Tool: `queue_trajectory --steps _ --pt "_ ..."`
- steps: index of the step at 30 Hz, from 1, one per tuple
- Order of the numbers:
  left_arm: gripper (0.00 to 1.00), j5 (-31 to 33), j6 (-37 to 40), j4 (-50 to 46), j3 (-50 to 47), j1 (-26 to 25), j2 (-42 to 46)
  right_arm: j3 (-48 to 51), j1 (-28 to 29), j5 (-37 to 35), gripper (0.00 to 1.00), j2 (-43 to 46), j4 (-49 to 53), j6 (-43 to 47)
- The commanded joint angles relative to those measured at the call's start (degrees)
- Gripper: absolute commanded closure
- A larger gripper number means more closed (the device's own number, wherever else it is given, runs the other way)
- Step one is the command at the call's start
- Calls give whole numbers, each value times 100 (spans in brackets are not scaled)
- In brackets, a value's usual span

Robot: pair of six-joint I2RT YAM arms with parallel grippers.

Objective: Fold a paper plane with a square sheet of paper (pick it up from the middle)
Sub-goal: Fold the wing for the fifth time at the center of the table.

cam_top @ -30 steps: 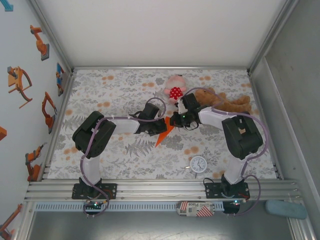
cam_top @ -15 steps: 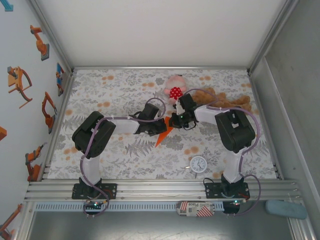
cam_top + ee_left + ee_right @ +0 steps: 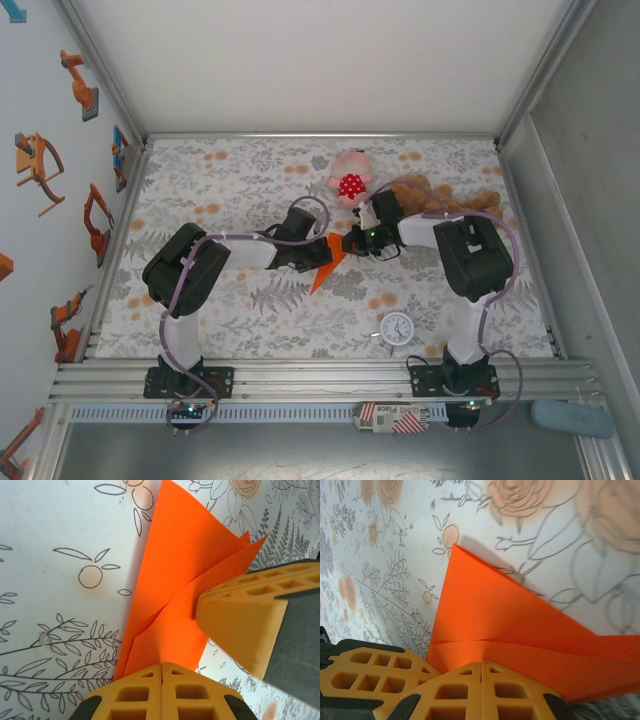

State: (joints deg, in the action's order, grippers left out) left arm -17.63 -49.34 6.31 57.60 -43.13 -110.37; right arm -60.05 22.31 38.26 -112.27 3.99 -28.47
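Looking from above, I see the left gripper and right gripper meeting on the orange paper, mid-fold. On the left wrist, its fingers are pressed together, pinching the paper just ahead. The right wrist shows the same. Next I'd flatten the crease.

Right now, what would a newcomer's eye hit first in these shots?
The bright orange paper, folded into a pointed wedge at the centre of the scene, with the left jaws and right jaws both shut on it from opposite sides. Behind it, a pink spotted plush toy and a brown teddy bear lie toward the far side. A small white clock sits at the near right.
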Motion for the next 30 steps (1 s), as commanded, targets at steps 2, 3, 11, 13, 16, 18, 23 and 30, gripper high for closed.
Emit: queue_trajectory --steps 2,3,11,13,16,18,23,30 --pt "100 219 54 -1139 -330 83 -205 -46 -475 -636 100 -171 -140 3" --pt "100 222 62 -1140 -329 82 -205 -95 -541 -737 100 -160 -99 -29" --pt "100 129 192 -1238 -166 84 -178 -312 -572 -1889 100 421 472 -45" --pt "100 101 213 -1246 -112 74 -178 -59 -460 -2221 100 944 484 -108" --pt "100 62 215 -1237 -52 71 -188 303 -331 -1981 100 1374 234 -308" --pt "100 23 215 -1197 -26 71 -191 393 -227 -1411 100 1314 87 -447" --pt "100 -13 214 -1202 35 76 -169 301 157 -708 100 937 -205 -685" --pt "100 -112 236 -1149 79 77 -48 6 247 -714 100 365 -26 -683"
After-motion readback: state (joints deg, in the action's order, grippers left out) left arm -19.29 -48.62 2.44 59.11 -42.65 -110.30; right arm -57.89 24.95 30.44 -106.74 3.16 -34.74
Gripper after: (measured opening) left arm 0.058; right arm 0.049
